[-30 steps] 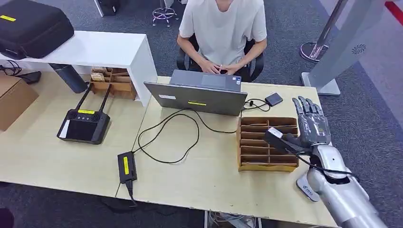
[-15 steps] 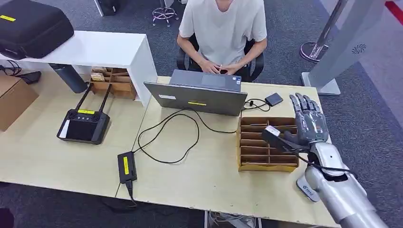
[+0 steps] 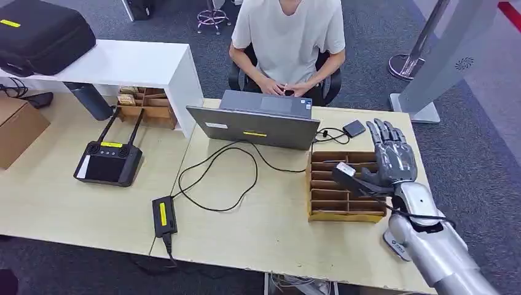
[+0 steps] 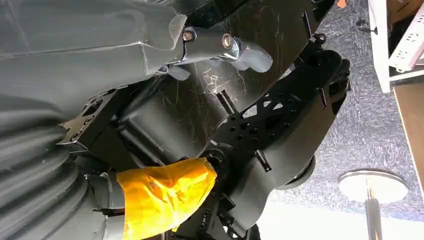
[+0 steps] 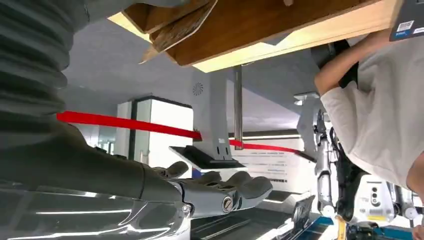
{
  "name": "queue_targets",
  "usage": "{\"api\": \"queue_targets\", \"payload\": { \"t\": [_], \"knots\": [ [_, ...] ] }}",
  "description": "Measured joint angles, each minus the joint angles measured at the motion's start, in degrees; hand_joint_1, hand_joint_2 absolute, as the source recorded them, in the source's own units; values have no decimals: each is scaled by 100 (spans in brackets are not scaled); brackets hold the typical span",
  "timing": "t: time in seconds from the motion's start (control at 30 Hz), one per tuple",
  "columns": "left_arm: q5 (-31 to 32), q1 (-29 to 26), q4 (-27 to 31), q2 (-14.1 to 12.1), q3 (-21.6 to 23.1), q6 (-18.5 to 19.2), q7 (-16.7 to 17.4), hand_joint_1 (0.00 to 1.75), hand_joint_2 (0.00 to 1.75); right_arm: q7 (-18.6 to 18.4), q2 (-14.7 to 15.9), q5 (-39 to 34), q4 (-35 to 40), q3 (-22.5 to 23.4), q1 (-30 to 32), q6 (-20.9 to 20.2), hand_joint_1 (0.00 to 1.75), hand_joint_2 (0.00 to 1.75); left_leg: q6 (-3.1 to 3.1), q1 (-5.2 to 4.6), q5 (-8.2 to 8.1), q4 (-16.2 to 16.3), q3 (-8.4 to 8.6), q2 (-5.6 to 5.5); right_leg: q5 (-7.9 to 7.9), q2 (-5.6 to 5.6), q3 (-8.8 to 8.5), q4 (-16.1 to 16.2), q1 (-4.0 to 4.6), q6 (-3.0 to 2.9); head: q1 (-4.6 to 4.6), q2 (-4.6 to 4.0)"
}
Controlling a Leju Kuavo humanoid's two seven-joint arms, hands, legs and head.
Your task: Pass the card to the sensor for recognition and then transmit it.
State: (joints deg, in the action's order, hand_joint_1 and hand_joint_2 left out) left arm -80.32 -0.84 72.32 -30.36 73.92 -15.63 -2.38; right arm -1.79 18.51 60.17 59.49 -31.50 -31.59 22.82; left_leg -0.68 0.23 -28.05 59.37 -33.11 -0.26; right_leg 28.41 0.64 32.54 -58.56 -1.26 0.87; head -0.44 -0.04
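I'm at the pick-up step: right hand (image 3: 388, 161), fingers apart and empty, over the card rack (image 3: 344, 185); next, curl the fingers closed.

— What carries it all?
— A pale wooden table (image 3: 276, 233), with a white raised shelf (image 3: 123, 64) at its far left.

— What lies on the table?
— A grey laptop (image 3: 258, 123) at the far middle, a slotted wooden organizer (image 3: 325, 212) to the right, a small black box (image 3: 354, 128) beyond it, a black adapter (image 3: 163, 216) near the front edge, a black controller (image 3: 107, 163) and a cardboard box (image 3: 18, 126) left.

— And the shelf?
— A black case (image 3: 43, 37).
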Motion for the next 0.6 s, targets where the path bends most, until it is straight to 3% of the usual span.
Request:
{"api": "queue_targets", "payload": {
  "t": [0.23,0.27,0.6],
  "knots": [
    [11,0,0,4,0,7,22,0,175,0,0,-7,-2,-42,0,-9,0,175,0,0,0,0,0,0,0,0,0,0,0,0,0,0],
    [15,-1,-2,7,-2,9,39,0,175,0,0,-13,-2,-44,1,-9,175,175,0,0,0,0,0,0,0,0,0,0,0,0,-2,2],
    [79,-7,-33,15,-57,37,90,0,175,74,0,-256,-2,-50,1,-28,175,175,0,0,0,0,0,0,0,0,0,0,0,0,0,2]
  ]
}}
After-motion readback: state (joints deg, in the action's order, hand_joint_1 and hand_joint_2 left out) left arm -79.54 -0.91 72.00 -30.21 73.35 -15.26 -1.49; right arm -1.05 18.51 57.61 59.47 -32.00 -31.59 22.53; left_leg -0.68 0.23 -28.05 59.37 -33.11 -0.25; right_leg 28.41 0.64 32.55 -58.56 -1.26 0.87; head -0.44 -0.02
